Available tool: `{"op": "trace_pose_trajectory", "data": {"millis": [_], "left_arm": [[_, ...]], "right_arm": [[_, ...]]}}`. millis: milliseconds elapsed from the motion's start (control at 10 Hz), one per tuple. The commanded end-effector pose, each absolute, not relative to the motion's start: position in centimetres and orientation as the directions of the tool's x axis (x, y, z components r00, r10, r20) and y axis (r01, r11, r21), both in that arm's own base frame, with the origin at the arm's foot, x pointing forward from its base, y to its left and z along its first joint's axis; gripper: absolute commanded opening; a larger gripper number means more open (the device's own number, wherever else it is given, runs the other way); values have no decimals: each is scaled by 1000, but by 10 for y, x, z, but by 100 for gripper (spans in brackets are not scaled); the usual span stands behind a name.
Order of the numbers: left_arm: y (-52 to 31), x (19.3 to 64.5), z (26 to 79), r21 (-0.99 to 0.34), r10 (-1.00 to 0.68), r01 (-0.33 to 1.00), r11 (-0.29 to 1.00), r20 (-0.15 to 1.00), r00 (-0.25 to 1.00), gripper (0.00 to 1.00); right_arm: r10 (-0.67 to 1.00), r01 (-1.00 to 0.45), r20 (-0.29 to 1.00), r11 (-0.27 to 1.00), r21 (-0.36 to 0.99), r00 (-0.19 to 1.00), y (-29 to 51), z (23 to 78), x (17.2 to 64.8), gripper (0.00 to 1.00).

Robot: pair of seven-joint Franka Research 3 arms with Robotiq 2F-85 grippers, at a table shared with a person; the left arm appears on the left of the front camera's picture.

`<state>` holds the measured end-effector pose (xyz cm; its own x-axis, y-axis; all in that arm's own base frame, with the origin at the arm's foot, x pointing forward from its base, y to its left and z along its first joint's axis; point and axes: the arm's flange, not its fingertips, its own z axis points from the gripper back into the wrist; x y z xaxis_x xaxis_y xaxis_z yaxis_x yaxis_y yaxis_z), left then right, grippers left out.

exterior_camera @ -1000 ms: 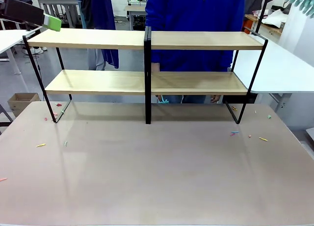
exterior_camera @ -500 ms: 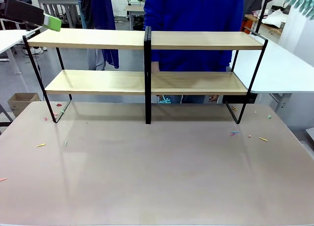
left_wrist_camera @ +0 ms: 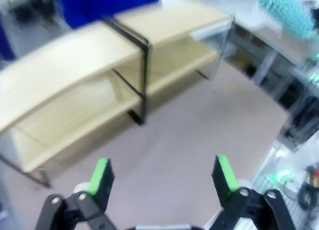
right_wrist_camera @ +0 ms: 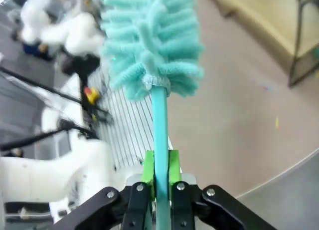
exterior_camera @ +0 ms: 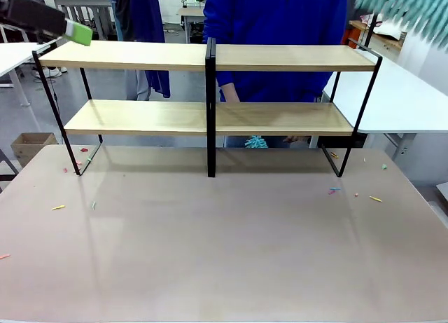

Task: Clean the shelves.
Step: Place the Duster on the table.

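Observation:
The shelves stand at the far side of the table, two light-wood boards in a black frame with a central post; they also appear in the left wrist view and the right wrist view. My left gripper hovers above the top board's left end, open and holding nothing. My right gripper is shut on the handle of a teal fluffy duster. The duster head shows blurred above the rack's right end.
A person in blue stands behind the shelves, with a small teal tuft below the lower board. Small coloured scraps lie on the table. A white table stands at right and a cardboard box at left.
The duster head has swung left and further into the front view, now blurred. The teal tuft behind the lower board has shifted right. The left gripper has barely moved.

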<state>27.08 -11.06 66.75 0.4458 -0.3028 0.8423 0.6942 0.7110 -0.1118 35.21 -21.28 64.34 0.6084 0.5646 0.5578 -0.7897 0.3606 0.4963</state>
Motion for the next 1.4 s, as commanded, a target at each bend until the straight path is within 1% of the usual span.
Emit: {"op": "trace_pose_trajectory", "data": {"millis": [0, 100, 200, 300, 400, 500, 600, 700, 800, 900, 1100, 1200, 1300], "left_arm": [[-77, 322, 644, -407, -282, 674, 616, 685, 671, 100], [-52, 348, 609, -597, -172, 525, 607, 547, 820, 100], [-31, 369, 563, -719, -90, 384, 579, 413, 907, 100], [-18, 381, 527, -783, -17, 280, 556, 326, 945, 100], [-2, 386, 492, -880, -23, 211, 425, 223, 975, 100], [18, 389, 458, -893, 51, 88, 441, 123, 991, 100], [39, 391, 426, -929, 126, -5, 370, 45, 991, 100], [53, 393, 397, -960, 253, -59, 274, 13, 967, 100], [54, 400, 381, -947, 324, -173, 271, -80, 943, 100], [57, 385, 401, -941, 160, -43, 336, 12, 987, 100], [57, 385, 401, -941, 160, -43, 336, 12, 987, 100], [57, 385, 401, -941, 160, -43, 336, 12, 987, 100], [57, 385, 401, -941, 160, -43, 336, 12, 987, 100]], "right_arm": [[732, -757, 310, 413, 506, 607, -147, 575, 390, 13], [739, -734, 283, 395, 553, 611, -128, 546, 411, 13], [762, -733, 254, 385, 561, 595, -102, 521, 428, 13], [805, -759, 226, 366, 538, 548, -77, 503, 434, 13], [841, -787, 224, 320, 528, 492, -56, 488, 434, 13], [856, -807, 211, 324, 494, 472, -39, 472, 432, 13], [862, -827, 195, 350, 440, 468, -28, 456, 432, 13], [872, -852, 207, 339, 398, 444, -21, 441, 431, 13], [876, -861, 229, 312, 402, 424, -22, 435, 431, 13], [880, -869, 246, 289, 402, 407, -23, 435, 430, 13], [889, -872, 269, 234, 431, 371, -24, 435, 427, 13], [889, -865, 262, 236, 442, 376, -27, 433, 428, 13], [884, -856, 252, 254, 450, 394, -35, 434, 429, 47]]}}
